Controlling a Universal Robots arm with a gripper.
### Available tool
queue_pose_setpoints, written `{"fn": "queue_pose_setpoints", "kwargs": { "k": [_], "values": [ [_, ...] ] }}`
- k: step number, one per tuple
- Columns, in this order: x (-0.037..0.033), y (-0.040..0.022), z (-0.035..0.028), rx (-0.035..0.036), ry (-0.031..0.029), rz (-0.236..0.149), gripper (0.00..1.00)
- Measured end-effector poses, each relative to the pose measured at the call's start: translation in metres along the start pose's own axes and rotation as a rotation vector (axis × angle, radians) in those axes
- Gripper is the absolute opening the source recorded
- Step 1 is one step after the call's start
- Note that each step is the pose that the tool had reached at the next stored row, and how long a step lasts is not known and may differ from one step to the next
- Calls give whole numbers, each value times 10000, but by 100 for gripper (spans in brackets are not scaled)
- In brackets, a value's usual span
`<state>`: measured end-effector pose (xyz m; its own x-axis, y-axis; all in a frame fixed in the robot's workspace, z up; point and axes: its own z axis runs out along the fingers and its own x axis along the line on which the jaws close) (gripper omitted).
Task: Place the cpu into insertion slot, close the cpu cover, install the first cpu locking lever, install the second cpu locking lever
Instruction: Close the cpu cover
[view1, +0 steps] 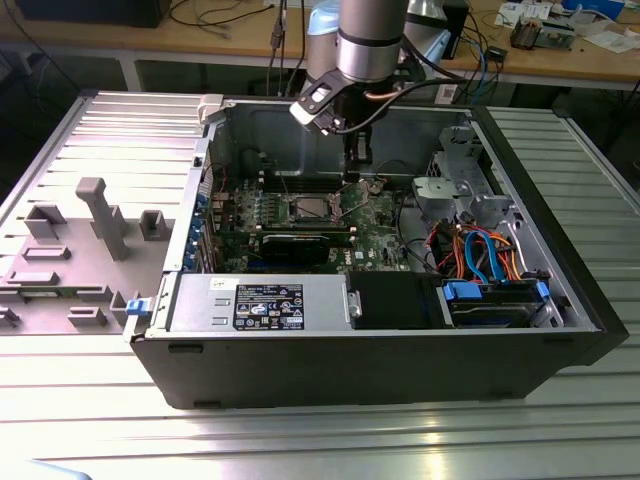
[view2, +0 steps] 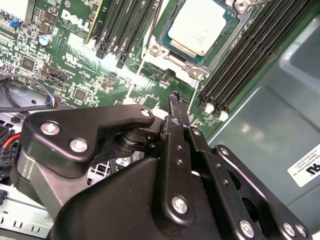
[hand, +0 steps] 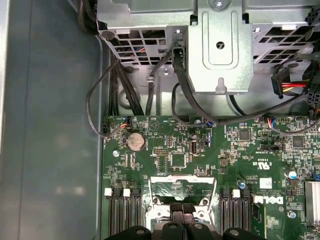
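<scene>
The cpu (view2: 197, 27), a small square chip with a silvery face, lies flat in the insertion slot (view2: 161, 36) on the green board. In the exterior view the cpu (view1: 305, 208) shows near the middle of the open computer case. The cpu cover (hand: 182, 179), a thin silvery frame with a square window, stands raised off the socket, and green board shows through its window. My gripper (hand: 182, 207) hangs just beside the cover's edge. In the second wrist view my gripper (view2: 175, 97) tapers to a closed tip with its fingers shut together and nothing seen between them.
Black memory slots (view2: 240, 60) flank the socket on both sides. A grey metal drive cage (hand: 220, 45) with black cables (hand: 125, 90) stands past the board. The power supply box (view1: 265, 303) lines the case's near wall. A grey fixture tray (view1: 80, 250) lies at the exterior view's left.
</scene>
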<state>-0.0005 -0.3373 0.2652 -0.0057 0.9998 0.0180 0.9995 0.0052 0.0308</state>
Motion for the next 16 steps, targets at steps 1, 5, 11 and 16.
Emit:
{"fn": "queue_pose_setpoints", "kwargs": {
  "k": [1, 5, 11, 16],
  "values": [
    [0, 6, 0, -1, 0, 0, 11],
    [1, 23, 1, 0, 0, 0, 11],
    [3, 60, 3, 0, 0, 1, 11],
    [3, 60, 13, 0, 0, 0, 11]
  ]
}}
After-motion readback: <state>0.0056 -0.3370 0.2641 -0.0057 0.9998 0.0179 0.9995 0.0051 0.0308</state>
